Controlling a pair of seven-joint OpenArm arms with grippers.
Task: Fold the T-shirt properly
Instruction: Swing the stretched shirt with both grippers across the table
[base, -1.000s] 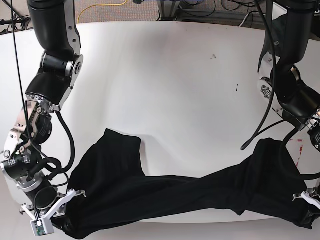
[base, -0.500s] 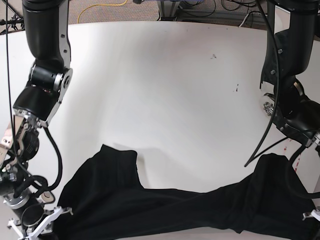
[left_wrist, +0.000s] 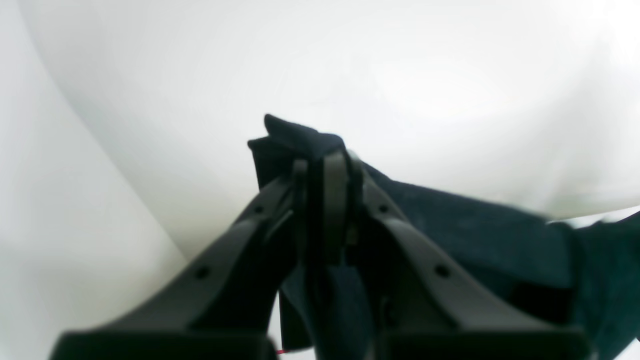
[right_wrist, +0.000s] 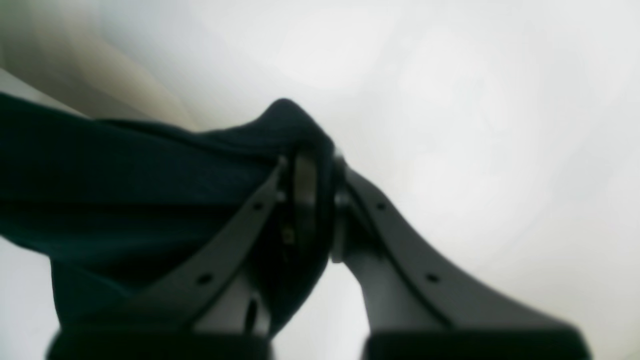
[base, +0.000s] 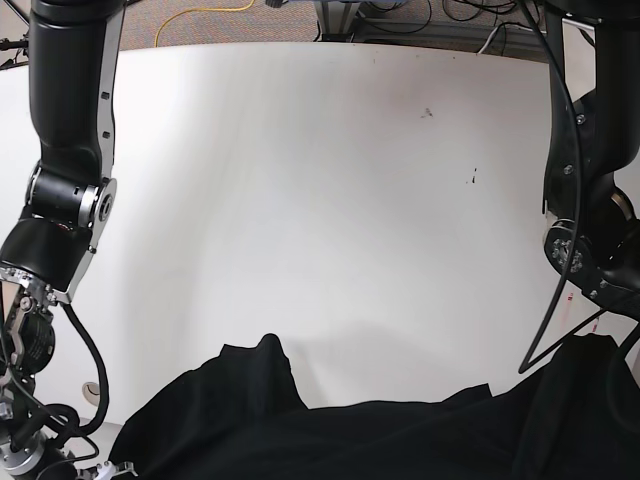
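T-shirt (base: 330, 435) held up in the air above table (base: 300, 180) near edge; left gripper (left_wrist: 322, 165), right gripper (right_wrist: 312, 167) each clamping cloth

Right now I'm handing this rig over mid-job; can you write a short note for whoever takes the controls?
Left gripper: shut on a bunched edge of the plain black soft cloth T-shirt.
Right gripper: shut on another bunched edge of the same shirt.
Shirt: stretched between the two grips in the air well above the white table, rumpled, one flap poking up left of centre. In the base view both grippers' jaws are out of frame.
Done: both ends gripped.
Left: no fold is visible. Spread the shirt flat on the table, then fold it.
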